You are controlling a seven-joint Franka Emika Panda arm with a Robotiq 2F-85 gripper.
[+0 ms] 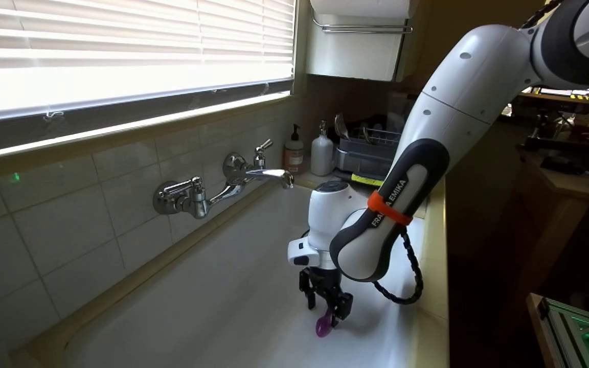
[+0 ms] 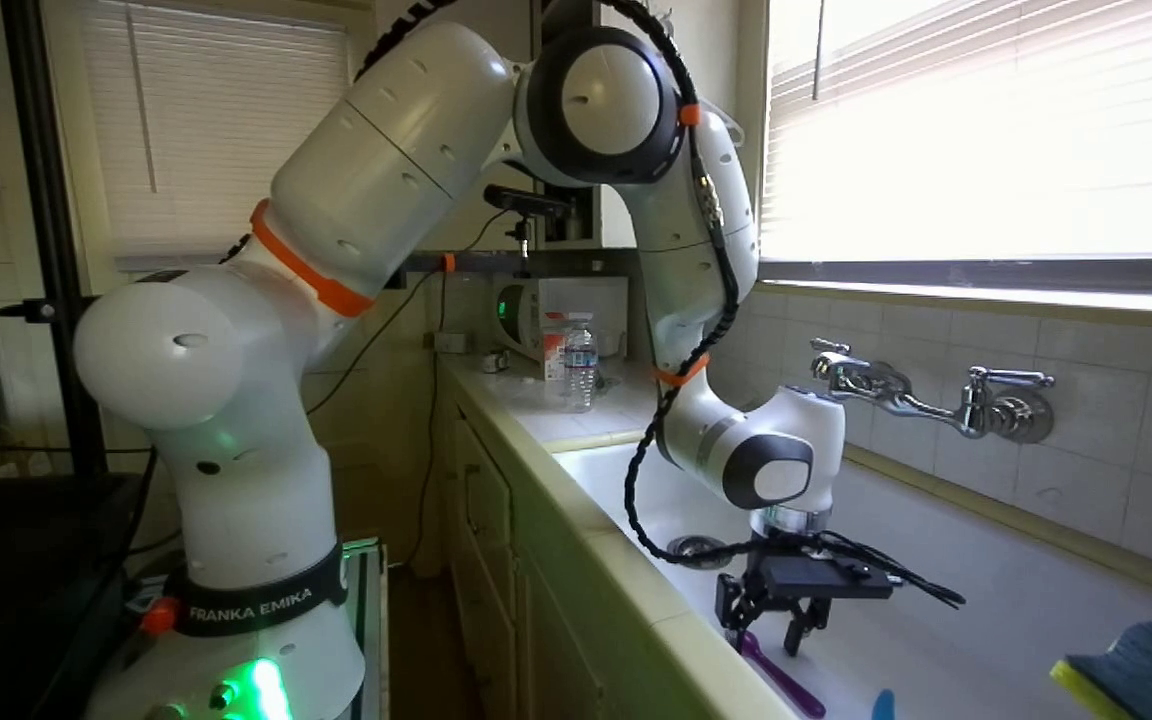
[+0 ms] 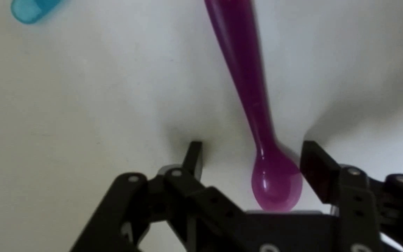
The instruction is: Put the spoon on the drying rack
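The purple spoon [image 3: 248, 80] lies on the white sink floor. Its bowl end is between the fingers of my gripper [image 3: 252, 150], nearer the right finger in the wrist view; I cannot tell if they touch. Its handle runs out of the top of that view. The gripper is open and points down, low over the sink floor. The spoon [image 1: 324, 326] and gripper [image 1: 324, 313] also show in an exterior view, as do the spoon [image 2: 786, 684] and gripper [image 2: 766, 645] here. The dark drying rack [image 1: 363, 158], with a yellow-green base edge, stands beyond the sink's far end, partly behind the arm.
A teal-blue utensil [image 3: 30, 10] lies near the spoon. A blue and yellow sponge [image 2: 1146, 665] is in the sink area. The faucet [image 1: 274, 176] juts over the sink [image 1: 223, 312]. Two soap bottles [image 1: 293, 151] [image 1: 321, 153] stand beside the rack. The counter edge [image 2: 626, 570] borders the sink.
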